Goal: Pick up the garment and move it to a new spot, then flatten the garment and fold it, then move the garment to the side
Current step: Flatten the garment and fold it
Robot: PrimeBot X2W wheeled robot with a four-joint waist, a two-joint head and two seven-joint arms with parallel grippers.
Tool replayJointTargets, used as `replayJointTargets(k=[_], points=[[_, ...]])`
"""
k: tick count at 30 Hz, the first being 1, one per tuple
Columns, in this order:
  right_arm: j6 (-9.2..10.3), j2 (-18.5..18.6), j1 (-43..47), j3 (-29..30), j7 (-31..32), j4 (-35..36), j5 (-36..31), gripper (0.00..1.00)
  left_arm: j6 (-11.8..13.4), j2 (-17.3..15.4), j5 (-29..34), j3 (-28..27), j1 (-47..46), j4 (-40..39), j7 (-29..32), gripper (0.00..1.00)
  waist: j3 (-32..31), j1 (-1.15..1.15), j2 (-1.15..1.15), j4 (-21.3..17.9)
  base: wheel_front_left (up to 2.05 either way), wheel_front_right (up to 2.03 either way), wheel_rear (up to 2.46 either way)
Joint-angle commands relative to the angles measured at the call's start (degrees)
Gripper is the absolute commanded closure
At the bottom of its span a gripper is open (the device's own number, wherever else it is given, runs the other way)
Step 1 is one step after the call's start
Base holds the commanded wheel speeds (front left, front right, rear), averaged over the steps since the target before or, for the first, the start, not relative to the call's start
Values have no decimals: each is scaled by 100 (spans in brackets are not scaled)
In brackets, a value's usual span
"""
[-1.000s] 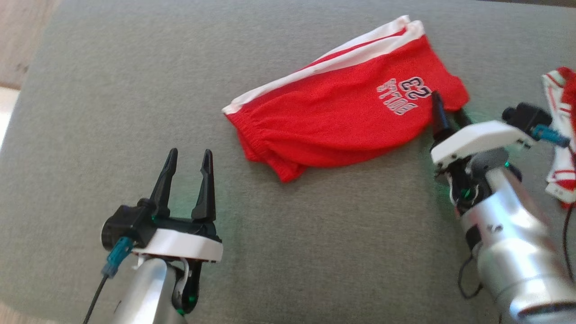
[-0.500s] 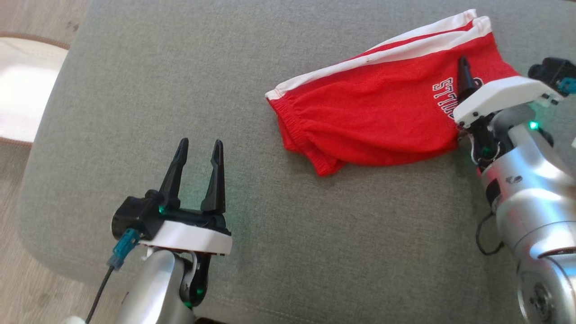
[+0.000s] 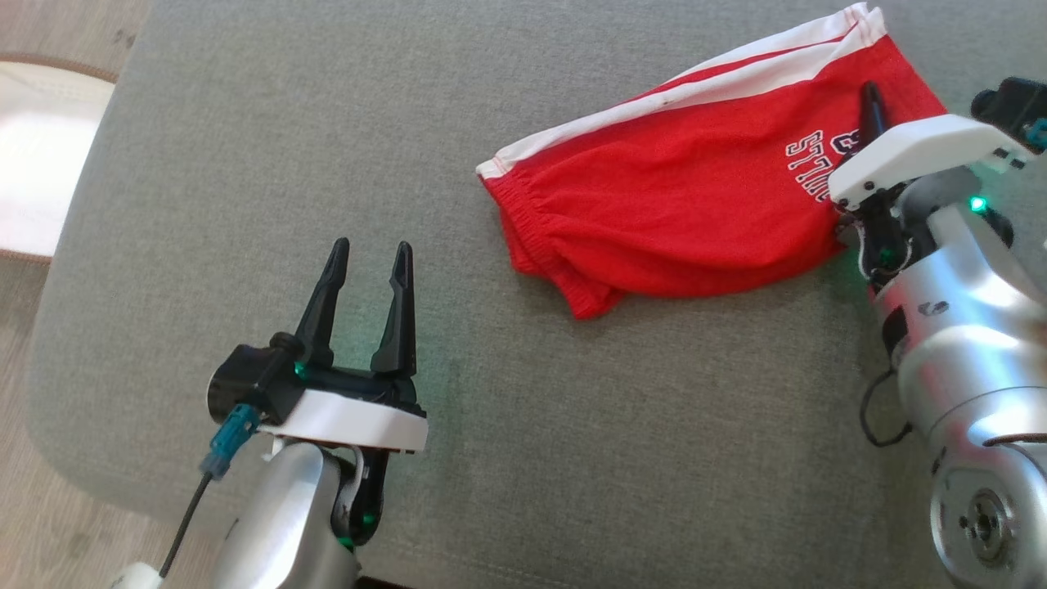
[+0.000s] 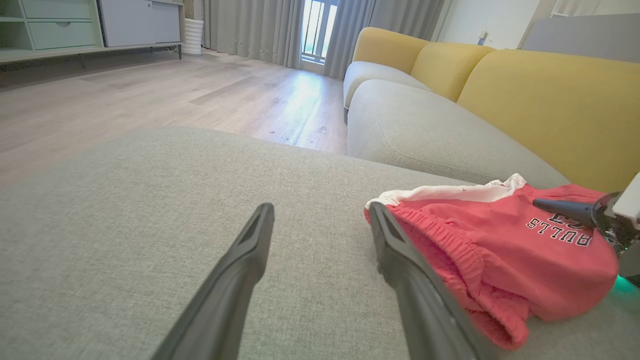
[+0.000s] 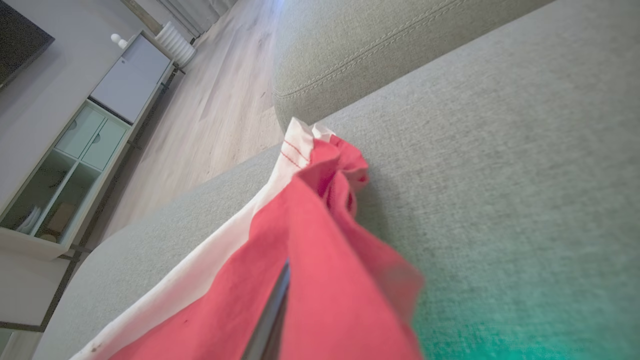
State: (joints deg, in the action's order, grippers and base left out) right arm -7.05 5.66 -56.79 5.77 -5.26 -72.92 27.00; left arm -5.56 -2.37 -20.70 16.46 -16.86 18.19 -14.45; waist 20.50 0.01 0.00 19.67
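Garment [image 3: 679,204] lies at two o'clock, right fingers [image 3: 871,108] clamped on its edge, left fingers [image 3: 325,294] spread empty; moving, flattening, folding are left.

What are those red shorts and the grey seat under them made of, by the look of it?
The red shorts look like a soft knit, perhaps cotton or a polyester blend: matte, slightly fuzzy, with a gathered elastic waistband and limp folds. The grey cushion looks like woven upholstery fabric: matte, with a fine speckled weave.
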Motion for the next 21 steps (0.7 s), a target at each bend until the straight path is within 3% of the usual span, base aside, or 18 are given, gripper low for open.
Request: replayJointTargets(k=[1, 16, 21], points=[[-44, -225, 294, -16, -30, -102, -1, 100, 7, -52, -41, -184, -139, -151, -55, 0, -31, -1, 0, -34, 0, 0, 0], [-44, -274, 806, 702, -908, -97, -144, 100, -5, -51, 135, -407, 140, -166, -55, 0, -540, -1, 0, -726, 0, 0, 0], [-44, -277, 1251, 978, -969, 247, -13, 100, -15, -51, 191, -446, 256, -186, -55, 0, -641, -1, 0, -968, 0, 0, 0]])
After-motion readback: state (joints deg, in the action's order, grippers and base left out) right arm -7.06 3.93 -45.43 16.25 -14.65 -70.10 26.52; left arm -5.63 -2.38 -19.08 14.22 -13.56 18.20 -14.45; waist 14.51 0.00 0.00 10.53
